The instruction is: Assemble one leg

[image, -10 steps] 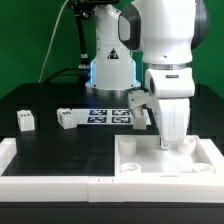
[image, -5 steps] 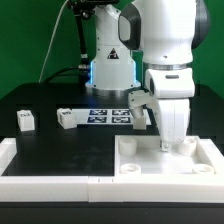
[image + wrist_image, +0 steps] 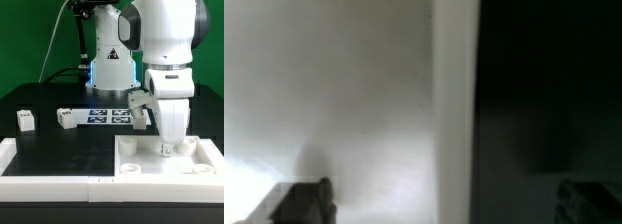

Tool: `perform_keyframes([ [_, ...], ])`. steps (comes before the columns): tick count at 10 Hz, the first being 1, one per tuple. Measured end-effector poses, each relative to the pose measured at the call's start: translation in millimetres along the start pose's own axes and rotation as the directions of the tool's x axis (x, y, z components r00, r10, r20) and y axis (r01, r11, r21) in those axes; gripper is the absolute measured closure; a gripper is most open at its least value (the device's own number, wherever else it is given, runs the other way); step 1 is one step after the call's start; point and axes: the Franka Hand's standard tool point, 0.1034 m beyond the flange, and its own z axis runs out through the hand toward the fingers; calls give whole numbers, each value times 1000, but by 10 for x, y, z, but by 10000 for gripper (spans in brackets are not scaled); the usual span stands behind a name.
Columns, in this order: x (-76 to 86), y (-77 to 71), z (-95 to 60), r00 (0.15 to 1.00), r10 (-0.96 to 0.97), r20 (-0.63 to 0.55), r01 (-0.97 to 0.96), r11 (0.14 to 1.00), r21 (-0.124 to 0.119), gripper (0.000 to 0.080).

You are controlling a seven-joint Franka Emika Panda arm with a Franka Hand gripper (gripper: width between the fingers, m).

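Nothing visible has moved since the earlier frames. The pincer (image 3: 174,148) hangs open with its fingers spread wide, gripping nothing, low over the back rim of the white tray (image 3: 150,162) at the table's (image 3: 70,150) corner on the exterior view's right. The leg (image 3: 65,118) stands well apart, toward the edge on the exterior view's left. The pincer should probably lift clear of the tray, then descend squarely astride the leg.

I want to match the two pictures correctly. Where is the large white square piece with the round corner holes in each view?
Exterior view: the white square piece lies low at the exterior view's right, directly under the gripper.
Wrist view: probably the blurred white surface beside a dark area; no holes show.
Shared landmark: the gripper, its fingers apart.
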Motion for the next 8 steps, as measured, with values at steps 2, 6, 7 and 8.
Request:
perform_keyframes([
  [2, -2, 0, 0, 1000, 0, 0, 0, 1000, 0, 152],
  [6, 12, -112, -270, 998, 70, 10, -70, 997, -24, 151],
  [7, 15, -218, -396, 994, 105, 16, -104, 994, -33, 151],
  [8, 27, -266, -525, 992, 125, 18, -124, 991, -49, 151],
])
